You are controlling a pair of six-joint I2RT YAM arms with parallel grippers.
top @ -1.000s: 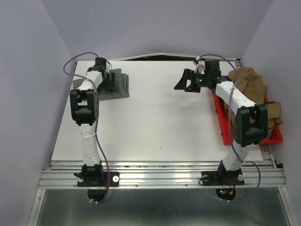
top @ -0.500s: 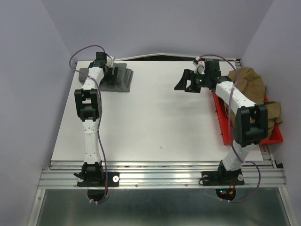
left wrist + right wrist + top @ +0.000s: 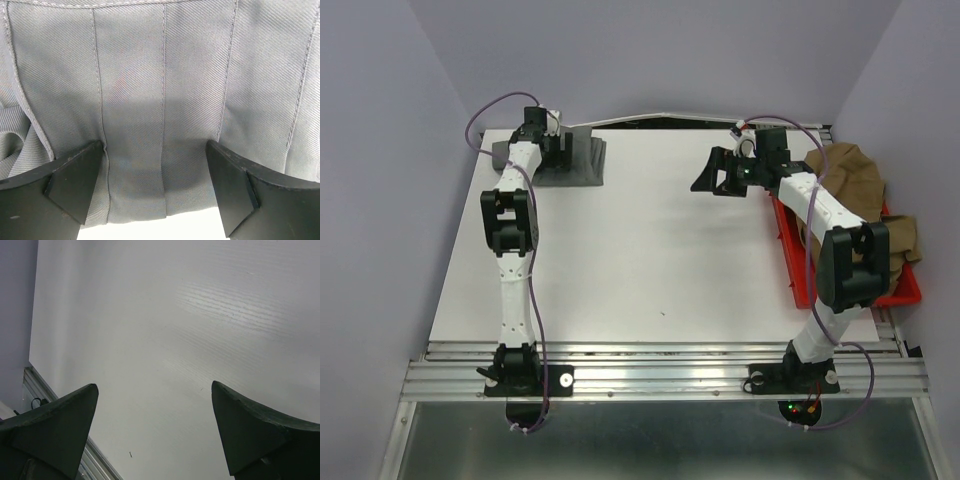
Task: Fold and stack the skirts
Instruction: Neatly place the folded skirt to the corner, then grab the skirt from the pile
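Note:
A folded grey pleated skirt (image 3: 578, 163) lies at the far left of the white table (image 3: 650, 250). My left gripper (image 3: 552, 150) is over it, open. In the left wrist view the skirt (image 3: 165, 75) fills the frame, its near edge lies between my spread fingers (image 3: 75, 185), and the gripper (image 3: 156, 187) holds nothing. My right gripper (image 3: 712, 176) is open and empty above the table at the far right; in the right wrist view it (image 3: 155, 427) shows only bare table (image 3: 165, 330). Brown skirts (image 3: 852, 178) lie heaped in a red bin (image 3: 788, 265).
The red bin stands at the table's right edge, with brown cloth hanging over its far right side (image 3: 905, 235). Purple walls close in the left, back and right. A metal rail (image 3: 660, 365) runs along the near edge by the arm bases.
My left gripper has moved toward the far edge of the table, and the grey skirt has slid back and slightly right with it. The right arm has not moved.

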